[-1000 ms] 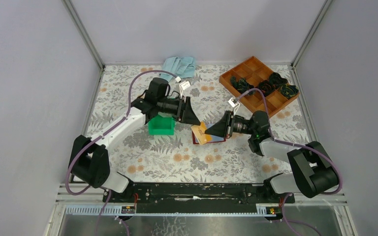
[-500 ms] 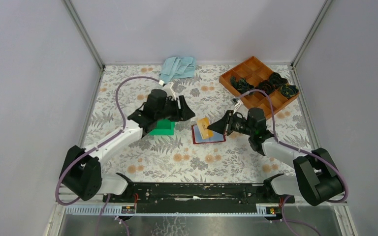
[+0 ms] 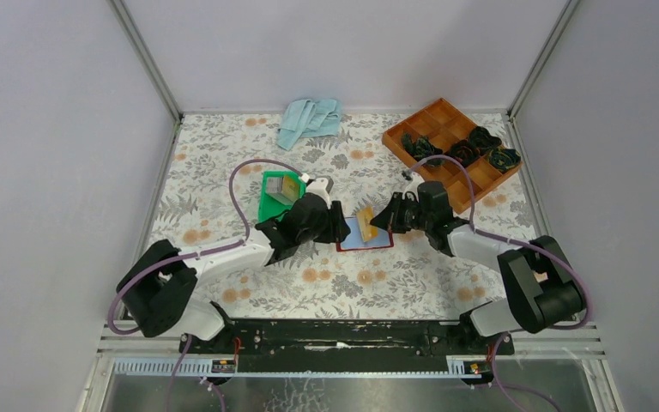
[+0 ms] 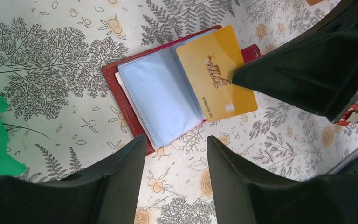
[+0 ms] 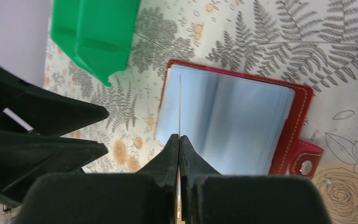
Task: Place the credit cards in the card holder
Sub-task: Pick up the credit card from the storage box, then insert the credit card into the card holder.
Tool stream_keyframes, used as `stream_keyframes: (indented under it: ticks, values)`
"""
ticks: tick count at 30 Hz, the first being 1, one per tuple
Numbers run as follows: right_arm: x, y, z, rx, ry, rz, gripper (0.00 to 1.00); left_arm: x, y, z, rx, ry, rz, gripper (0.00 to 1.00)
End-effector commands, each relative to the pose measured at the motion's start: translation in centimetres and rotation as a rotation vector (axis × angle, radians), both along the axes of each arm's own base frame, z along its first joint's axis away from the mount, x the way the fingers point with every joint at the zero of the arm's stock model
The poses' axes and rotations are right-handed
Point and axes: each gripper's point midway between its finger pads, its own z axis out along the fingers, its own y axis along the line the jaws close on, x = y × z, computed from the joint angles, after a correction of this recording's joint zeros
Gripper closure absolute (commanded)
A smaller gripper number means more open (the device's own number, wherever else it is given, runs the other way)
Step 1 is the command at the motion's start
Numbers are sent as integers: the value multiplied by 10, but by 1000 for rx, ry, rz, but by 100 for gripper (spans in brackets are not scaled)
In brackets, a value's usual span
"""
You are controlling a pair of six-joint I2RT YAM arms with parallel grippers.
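Clamped the gold card (image 4: pixel 216 72) in the right gripper (image 5: pixel 179 140), over the card holder (image 4: pixel 158 98) lying open on the table (image 4: pixel 51 46); held the left gripper (image 4: pixel 175 142) apart and empty, just beside it.

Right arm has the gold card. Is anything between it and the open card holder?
Nothing visible does. The right gripper is shut on the gold card, which hangs directly over the card holder and its bare pale-blue sleeves. The left gripper is open beside the holder's edge, not over the sleeves.
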Motion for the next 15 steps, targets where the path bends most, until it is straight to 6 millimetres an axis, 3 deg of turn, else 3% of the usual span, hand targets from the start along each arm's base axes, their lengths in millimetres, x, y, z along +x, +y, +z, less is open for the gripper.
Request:
stream_keyframes:
  ticks: [1, 7, 15]
  values:
    - [17, -3, 1, -37, -20, -30, 100, 18, -8, 11, -51, -85, 61, 44]
    - [20, -9, -8, -54, -2, -48, 100, 17, -12, -3, -28, -74, 52, 48]
    - [22, -12, -16, -40, 20, -52, 100, 13, -14, -24, 6, -52, 46, 61]
